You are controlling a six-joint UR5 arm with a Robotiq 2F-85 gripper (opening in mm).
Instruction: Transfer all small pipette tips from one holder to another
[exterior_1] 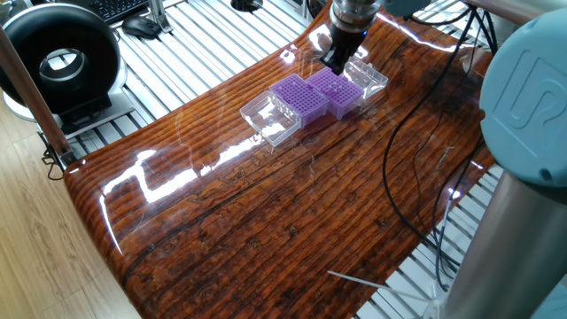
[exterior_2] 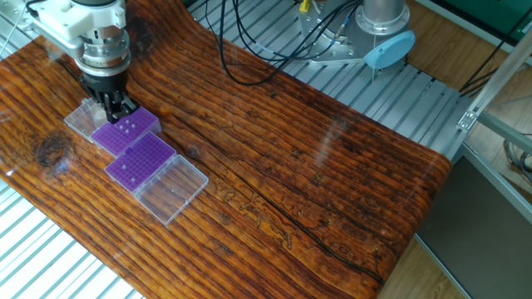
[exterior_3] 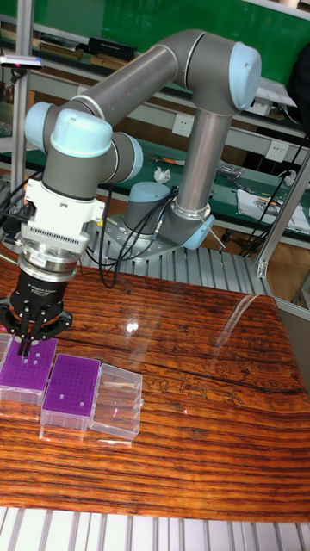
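The small pipette tips [exterior_2: 126,127] show only as a few pale dots on the purple rack [exterior_2: 125,130] under the arm; in one fixed view they are too small to pick out. The gripper [exterior_2: 116,110] stands upright over that rack's far edge, its fingertips close together, perhaps pinching a tip, though I cannot tell. The second purple rack [exterior_2: 143,159] touches the first, and a couple of pale dots, likely tips, show in it too. Each rack's clear lid [exterior_2: 172,188] lies open beside it. In the tall fixed view the picture's left edge cuts off the rack under the arm.
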